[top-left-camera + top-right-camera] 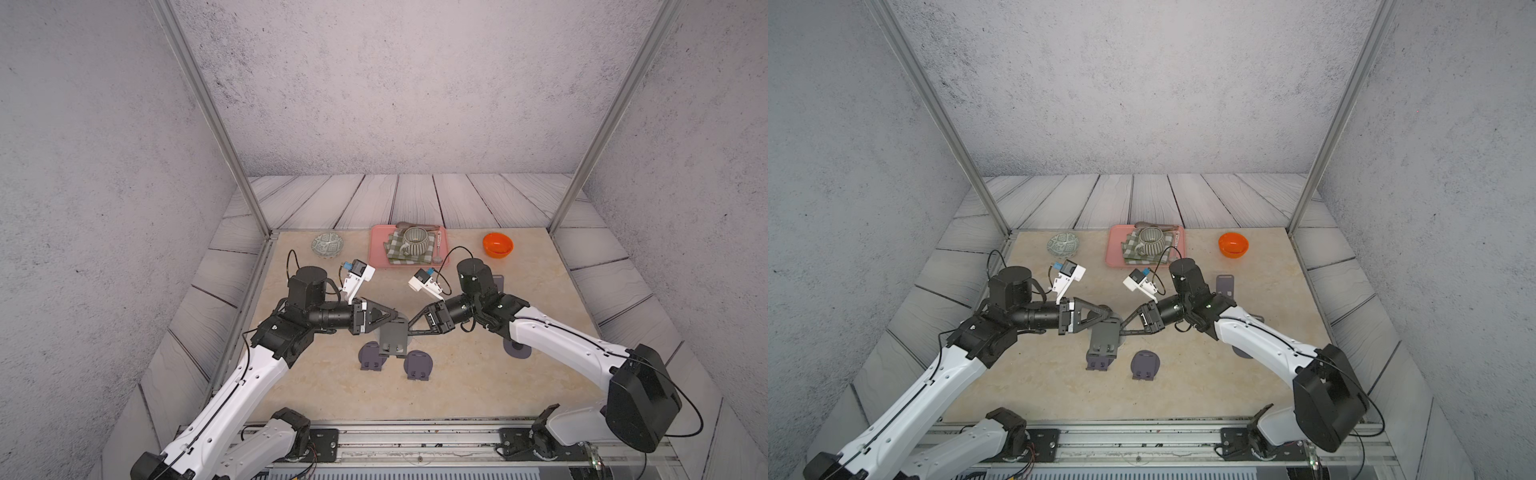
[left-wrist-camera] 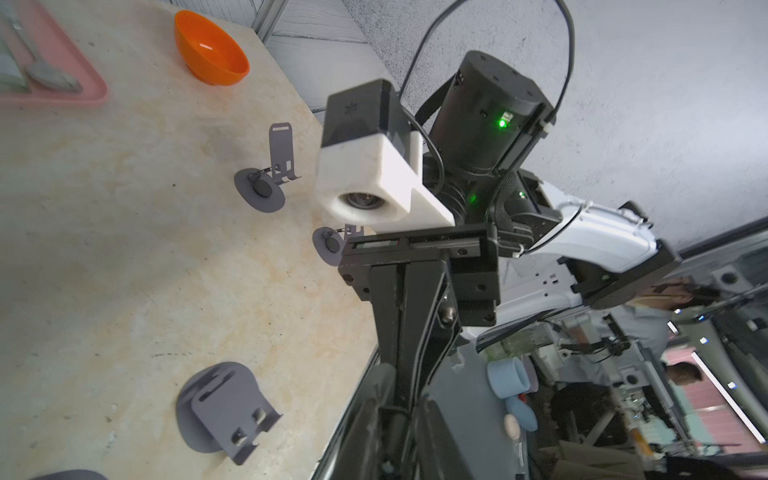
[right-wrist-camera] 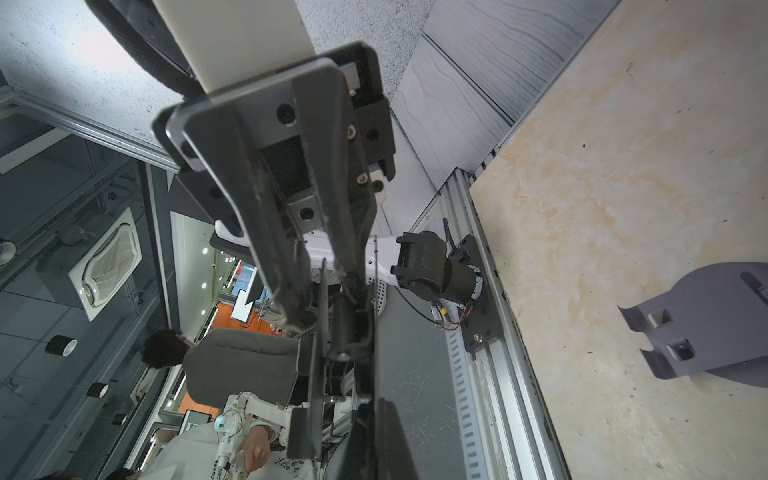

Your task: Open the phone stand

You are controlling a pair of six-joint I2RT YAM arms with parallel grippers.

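While the phone stand (image 1: pixel 392 336) hangs just below frame centre, long axis pointing down-frame, I have left gripper (image 1: pixel 396 317) and right gripper (image 1: pixel 410 326) pinched narrow on its opposite upper edges, equally near.

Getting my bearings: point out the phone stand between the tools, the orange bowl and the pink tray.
phone stand (image 1: pixel 392 336): a top view, its grey plate.
orange bowl (image 1: pixel 497 243): a top view, its inside.
pink tray (image 1: pixel 376 249): a top view, its bare left rim.

phone stand (image 1: pixel 392 332): matt grey metal | bowl (image 1: pixel 498 245): glossy orange plastic
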